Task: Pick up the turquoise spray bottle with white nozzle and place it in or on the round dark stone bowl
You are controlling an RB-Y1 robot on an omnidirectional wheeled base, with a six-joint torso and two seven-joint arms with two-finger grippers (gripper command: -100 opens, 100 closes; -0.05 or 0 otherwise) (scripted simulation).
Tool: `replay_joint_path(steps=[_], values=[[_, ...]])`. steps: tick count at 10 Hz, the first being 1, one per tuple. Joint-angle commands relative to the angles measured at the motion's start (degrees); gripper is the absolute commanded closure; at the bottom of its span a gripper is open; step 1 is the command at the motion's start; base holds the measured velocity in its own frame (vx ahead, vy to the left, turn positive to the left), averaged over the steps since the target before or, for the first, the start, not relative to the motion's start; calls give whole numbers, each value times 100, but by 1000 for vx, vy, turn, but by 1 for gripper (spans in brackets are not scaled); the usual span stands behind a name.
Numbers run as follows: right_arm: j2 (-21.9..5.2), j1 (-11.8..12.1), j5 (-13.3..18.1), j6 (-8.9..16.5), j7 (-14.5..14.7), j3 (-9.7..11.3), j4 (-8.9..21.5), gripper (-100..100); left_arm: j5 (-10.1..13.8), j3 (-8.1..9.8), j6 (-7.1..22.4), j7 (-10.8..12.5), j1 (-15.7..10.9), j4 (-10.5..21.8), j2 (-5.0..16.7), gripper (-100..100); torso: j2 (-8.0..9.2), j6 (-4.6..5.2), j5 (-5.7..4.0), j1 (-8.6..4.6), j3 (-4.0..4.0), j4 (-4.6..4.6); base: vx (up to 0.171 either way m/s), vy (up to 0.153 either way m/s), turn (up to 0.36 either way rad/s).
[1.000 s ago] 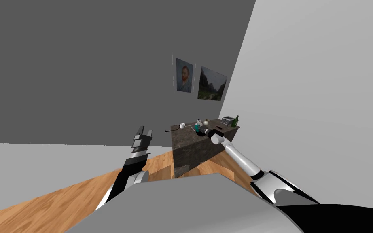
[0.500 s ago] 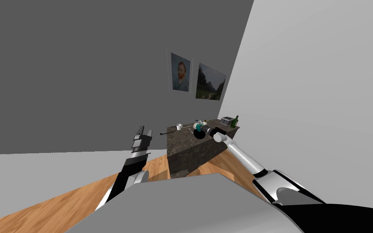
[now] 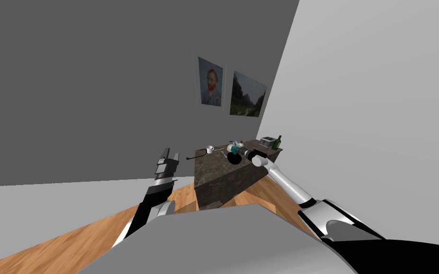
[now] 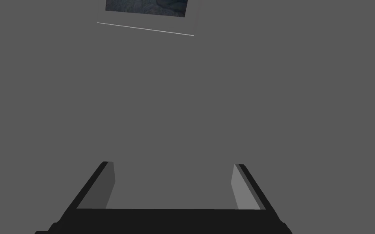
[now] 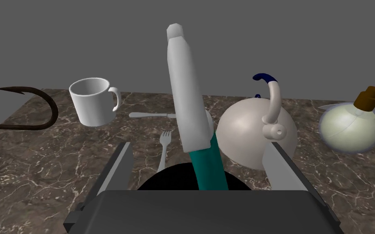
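You're looking at a tight pocket: the spray bottle is standing between the spread fingers of the right gripper, touching neither. The pale kettle is crowding in just behind one finger — the fork is lying beyond the other. Bare marble counter is lying open toward the white mug.

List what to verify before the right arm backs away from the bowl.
1. Spray bottle has its teal lower end down in the dark bowl: ok.
2. Right gripper open, both fingers off the bottle: ok.
3. Bottle resting steady: cannot tell. It leans, and its base is hidden behind the gripper body.
4. Round pale kettle clear of the fingers on withdrawal: cannot tell. It sits close beyond one finger.
5. Left gripper open and off to the side of the table: ok.
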Motion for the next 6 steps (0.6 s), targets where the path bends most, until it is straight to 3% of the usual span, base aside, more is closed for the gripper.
replay_joint_path(steps=[1, 2, 3, 4, 6], values=[[0, 0, 0, 0, 0, 0, 0, -100, 0, 0, 0, 0, 0, 0, 0, 0, 0, 0, 0, 0, 0, 0, 0, 0, 0], [0, 0, 0, 0, 0, 0, 0, -100, 0, 0, 0, 0, 0, 0, 0, 0, 1, 0, 0, 1, 1, 0, 0, 0, 0], [0, 0, 0, 0, 0, 0, 0, 0, 0, 0, 0, 0, 0, 0, 0, 0, 2, 0, 0, 1, 1, 1, 0, 0, 0], [-170, -61, -67, 100, -113, -47, -115, -100, 0, 0, 0, 0, 0, 0, 0, 0, 2, 0, 0, 1, 2, 1, 1, 23, -55], [-426, -154, -167, 250, -284, -119, -288, -100, 0, 0, 0, 0, 0, 0, 0, 0, 3, 1, 4, 17, 2, 1, 0, 57, -71]])
